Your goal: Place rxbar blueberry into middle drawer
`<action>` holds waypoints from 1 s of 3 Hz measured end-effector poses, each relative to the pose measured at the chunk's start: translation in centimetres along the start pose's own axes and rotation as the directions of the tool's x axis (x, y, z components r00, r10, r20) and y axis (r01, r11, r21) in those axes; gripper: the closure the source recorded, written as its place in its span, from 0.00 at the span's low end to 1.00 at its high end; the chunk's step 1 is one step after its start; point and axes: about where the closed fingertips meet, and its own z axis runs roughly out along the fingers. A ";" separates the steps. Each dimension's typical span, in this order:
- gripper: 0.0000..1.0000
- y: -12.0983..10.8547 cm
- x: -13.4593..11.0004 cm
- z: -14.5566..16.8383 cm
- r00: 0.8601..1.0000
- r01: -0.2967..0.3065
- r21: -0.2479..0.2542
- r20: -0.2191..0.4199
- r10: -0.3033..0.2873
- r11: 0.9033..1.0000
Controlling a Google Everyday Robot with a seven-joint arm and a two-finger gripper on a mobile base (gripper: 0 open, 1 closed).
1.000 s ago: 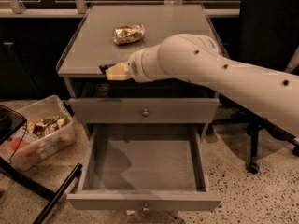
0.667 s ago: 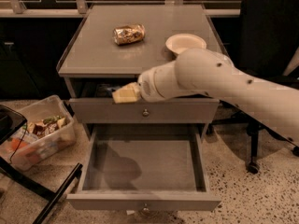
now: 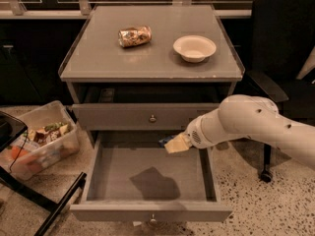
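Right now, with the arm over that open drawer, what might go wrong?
The gripper holds the rxbar blueberry over the back right part of the middle drawer, just below the upper drawer front. Rising carelessly, the arm might knock that front. Only a sliver of the bar shows past the fingers, so the hold may be slight; it could slip early, though probably into the drawer anyway.

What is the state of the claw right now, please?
Claw: closed on the small dark blue wrapped snack bar, above the back right of the open wide grey lower drawer.
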 end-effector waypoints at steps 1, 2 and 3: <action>1.00 0.1 0.0 0.0 1.000 0.000 -0.001 0.000 0.000 1.000; 1.00 -0.4 0.0 0.7 1.000 -0.020 0.035 -0.011 0.020 0.999; 1.00 -2.2 2.1 5.8 0.996 -0.084 0.068 -0.022 0.086 0.994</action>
